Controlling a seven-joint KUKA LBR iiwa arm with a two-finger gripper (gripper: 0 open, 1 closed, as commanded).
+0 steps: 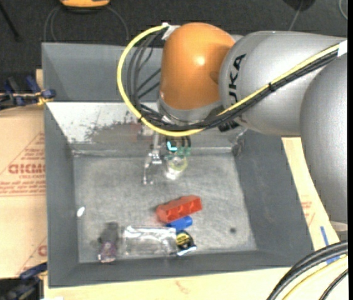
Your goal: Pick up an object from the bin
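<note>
Hand (165,165) hangs near bin's back wall (101,130), red block (179,209) well apart.

view: one camera | above bin (59,186), tilted slightly sideways | range: close | arm (276,80) at right

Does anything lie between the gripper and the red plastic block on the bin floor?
Only a small clear rounded object close by the gripper, on its side toward the red plastic block; otherwise just bare grey bin floor between them.
</note>
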